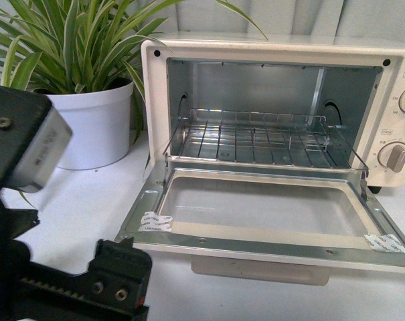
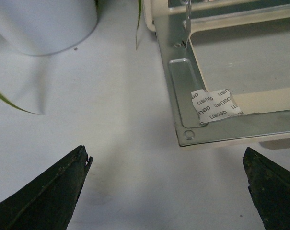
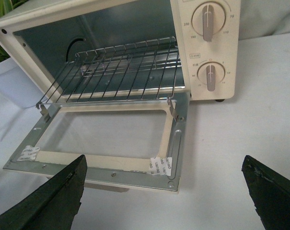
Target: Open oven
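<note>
The oven sits at the far right of the table with its door lying flat and open toward the near side, and both arms' jaws are spread wide, holding nothing, just near of it.

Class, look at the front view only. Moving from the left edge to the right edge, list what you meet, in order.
Left arm → potted plant → open oven with its wire rack → lower knob.
</note>
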Robot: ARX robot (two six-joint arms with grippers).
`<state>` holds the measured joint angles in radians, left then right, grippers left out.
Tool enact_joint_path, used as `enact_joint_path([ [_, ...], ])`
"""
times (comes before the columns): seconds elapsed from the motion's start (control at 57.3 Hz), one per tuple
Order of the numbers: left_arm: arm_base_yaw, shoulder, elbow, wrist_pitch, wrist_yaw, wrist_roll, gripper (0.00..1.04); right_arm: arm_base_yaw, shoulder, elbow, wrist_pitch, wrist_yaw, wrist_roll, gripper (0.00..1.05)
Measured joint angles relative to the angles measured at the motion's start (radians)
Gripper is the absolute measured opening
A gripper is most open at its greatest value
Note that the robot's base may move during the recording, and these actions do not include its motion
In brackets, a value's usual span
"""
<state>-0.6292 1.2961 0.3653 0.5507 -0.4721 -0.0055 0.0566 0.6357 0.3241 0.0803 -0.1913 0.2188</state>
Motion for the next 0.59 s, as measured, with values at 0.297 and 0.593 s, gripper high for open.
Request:
enact_joint_path([
  [0.297,-0.073,-0.599,-0.187,-0.177,-0.054,0.095,0.98,-0.154,-0.420,-0.162,-0.095,-0.067,-0.056,0.95],
  [0.593,-0.084,-0.855,-0.230,-0.315,-0.122,0.056,0.98,-0.202,-0.549,-0.241,-0.103,-0.080,-0.052,0.95],
])
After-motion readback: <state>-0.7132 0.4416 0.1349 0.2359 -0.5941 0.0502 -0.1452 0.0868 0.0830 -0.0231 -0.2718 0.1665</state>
